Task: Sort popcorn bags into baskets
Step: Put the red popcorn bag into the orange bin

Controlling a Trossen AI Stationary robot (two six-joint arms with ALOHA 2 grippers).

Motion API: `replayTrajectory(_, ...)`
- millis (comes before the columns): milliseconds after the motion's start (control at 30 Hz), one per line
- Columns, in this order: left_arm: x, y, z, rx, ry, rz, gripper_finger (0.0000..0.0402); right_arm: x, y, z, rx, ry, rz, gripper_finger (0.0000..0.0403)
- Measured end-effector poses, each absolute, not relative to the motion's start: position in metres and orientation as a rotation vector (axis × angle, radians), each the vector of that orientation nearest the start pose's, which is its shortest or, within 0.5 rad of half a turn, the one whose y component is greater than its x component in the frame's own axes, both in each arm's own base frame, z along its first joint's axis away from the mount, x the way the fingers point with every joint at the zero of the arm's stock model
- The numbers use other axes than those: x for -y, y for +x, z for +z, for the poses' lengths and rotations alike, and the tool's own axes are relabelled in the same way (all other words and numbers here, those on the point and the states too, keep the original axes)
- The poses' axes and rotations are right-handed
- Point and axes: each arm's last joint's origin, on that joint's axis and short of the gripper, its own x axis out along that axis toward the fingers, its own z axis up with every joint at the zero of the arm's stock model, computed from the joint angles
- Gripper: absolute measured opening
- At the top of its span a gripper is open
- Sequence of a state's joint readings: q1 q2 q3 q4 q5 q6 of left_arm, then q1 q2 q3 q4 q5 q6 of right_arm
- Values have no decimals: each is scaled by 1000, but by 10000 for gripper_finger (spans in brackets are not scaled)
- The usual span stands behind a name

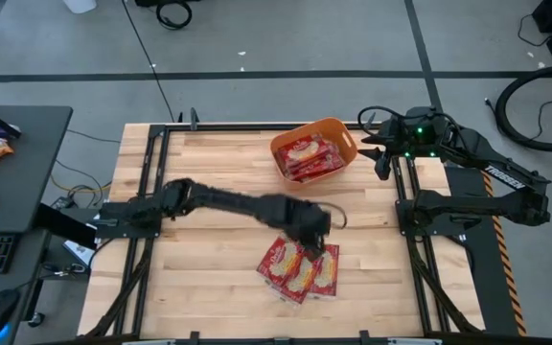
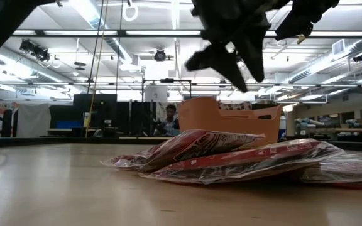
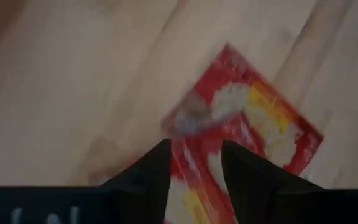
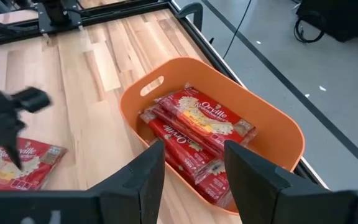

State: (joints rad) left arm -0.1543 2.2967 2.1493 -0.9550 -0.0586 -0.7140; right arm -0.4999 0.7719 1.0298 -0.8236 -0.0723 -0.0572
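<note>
Meanwhile, your left gripper (image 1: 319, 241) hangs over the pile of popcorn bags (image 1: 300, 268) on the table's near middle, fingers spread and empty above a red packet (image 3: 241, 124). Treat these as light, flat, slick foil: soft enough to buckle, likely to slide on the wood, so pinch one at a free edge or corner. Farther back, the orange basket (image 1: 345, 138) already holds several bags (image 4: 197, 124). Your right gripper (image 4: 188, 171) waits just to its right, fingers apart.
</note>
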Motion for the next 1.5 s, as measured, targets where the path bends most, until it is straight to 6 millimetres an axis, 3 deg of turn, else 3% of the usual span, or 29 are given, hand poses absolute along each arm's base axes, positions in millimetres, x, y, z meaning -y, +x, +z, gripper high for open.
replayTrajectory(200,124,480,225,-1059,-570,342,216,63,119,356,-558,91,-392,170)
replayTrajectory(400,149,479,211,-1034,-520,363,265,64,121,356,-566,93,-388,170)
replayTrajectory(633,155,474,205,-1041,-411,426,267,64,122,355,-566,95,-387,170)
replayTrajectory(1067,161,474,162,-1184,-348,421,264,64,122,355,-569,97,-385,170)
replayTrajectory(1233,163,471,159,-1217,-317,427,213,64,122,355,-565,95,-386,170)
replayTrajectory(1500,160,468,158,-1245,-241,423,22,64,123,356,-557,92,-381,170)
